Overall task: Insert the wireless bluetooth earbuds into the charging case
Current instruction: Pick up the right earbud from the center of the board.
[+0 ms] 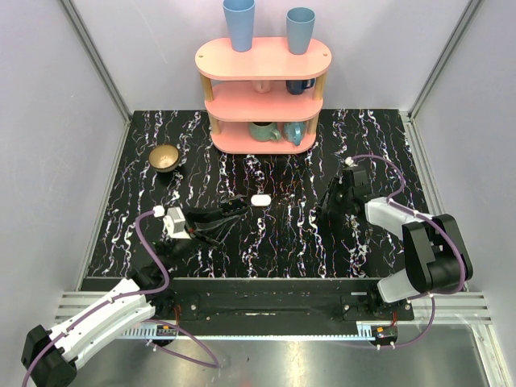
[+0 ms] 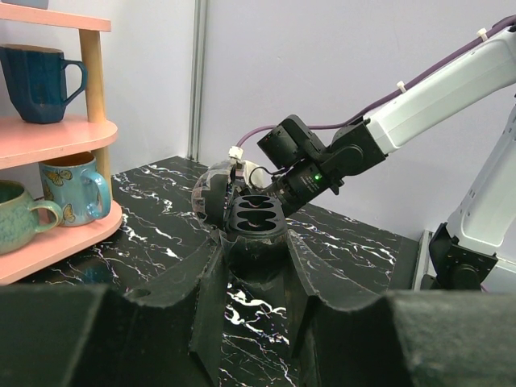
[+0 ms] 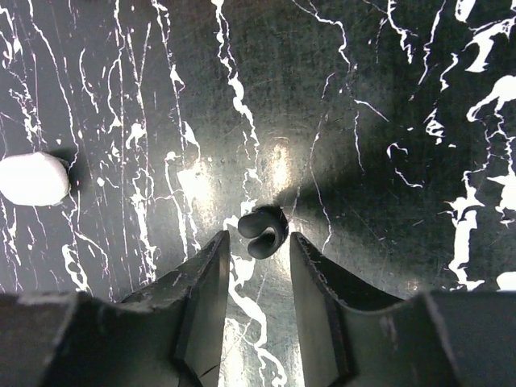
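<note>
Left wrist view: the left gripper [image 2: 256, 240] is clamped on the charging case [image 2: 256, 211] at low centre. Its lid is raised at the left, its long axis runs away from the camera, and two dark wells face up; I cannot tell if either is filled. The top view loses it against the black marble table [image 1: 282, 242] — only a white oval [image 1: 260, 199] shows just past those fingertips. The right gripper [image 3: 260, 242] stands parted — a small dark earbud [image 3: 264, 230], the only one showing, lies ungripped at its tips, lower centre.

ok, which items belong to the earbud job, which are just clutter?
Job: dark open charging case with two wells, in left gripper; small black earbud, at right gripper.
Clutter: pink three-tier shelf, two blue cups, ceramic mugs, brown bowl, white oval pebble.
</note>
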`<state>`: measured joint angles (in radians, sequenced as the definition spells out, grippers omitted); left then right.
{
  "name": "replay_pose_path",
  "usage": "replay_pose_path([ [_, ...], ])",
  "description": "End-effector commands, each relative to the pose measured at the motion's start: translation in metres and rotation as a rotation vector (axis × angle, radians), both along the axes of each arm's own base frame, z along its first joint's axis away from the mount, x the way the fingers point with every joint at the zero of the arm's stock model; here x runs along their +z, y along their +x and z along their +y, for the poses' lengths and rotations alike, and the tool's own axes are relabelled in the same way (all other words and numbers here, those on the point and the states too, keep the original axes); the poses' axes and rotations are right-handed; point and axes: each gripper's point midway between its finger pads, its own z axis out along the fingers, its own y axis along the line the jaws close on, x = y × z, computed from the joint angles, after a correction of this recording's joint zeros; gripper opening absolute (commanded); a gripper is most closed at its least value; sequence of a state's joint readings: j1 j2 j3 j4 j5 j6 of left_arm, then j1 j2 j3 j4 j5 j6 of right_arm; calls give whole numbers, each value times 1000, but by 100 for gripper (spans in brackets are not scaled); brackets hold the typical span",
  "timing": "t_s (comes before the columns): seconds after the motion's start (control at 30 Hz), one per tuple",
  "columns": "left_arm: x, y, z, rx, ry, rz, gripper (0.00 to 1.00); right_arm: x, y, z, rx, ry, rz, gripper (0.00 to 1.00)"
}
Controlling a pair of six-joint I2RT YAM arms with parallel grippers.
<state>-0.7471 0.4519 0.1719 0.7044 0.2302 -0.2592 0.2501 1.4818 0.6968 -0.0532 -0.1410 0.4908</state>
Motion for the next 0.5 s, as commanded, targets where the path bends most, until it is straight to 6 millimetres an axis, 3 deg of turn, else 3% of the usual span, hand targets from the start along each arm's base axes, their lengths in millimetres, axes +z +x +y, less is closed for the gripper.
replay_pose_path([
  [0.0, 16, -2, 4, 9, -48, -37, 0, -4, 4, -3, -37, -23, 2, 42],
  [0.13, 17, -1, 5, 17, -48, -38, 0, -11, 6, -1, -39, -14, 19, 35],
  [0.47, 15, -1, 6, 23, -46, -36, 0, -17, 5, 6, -24, 15, 42, 32],
])
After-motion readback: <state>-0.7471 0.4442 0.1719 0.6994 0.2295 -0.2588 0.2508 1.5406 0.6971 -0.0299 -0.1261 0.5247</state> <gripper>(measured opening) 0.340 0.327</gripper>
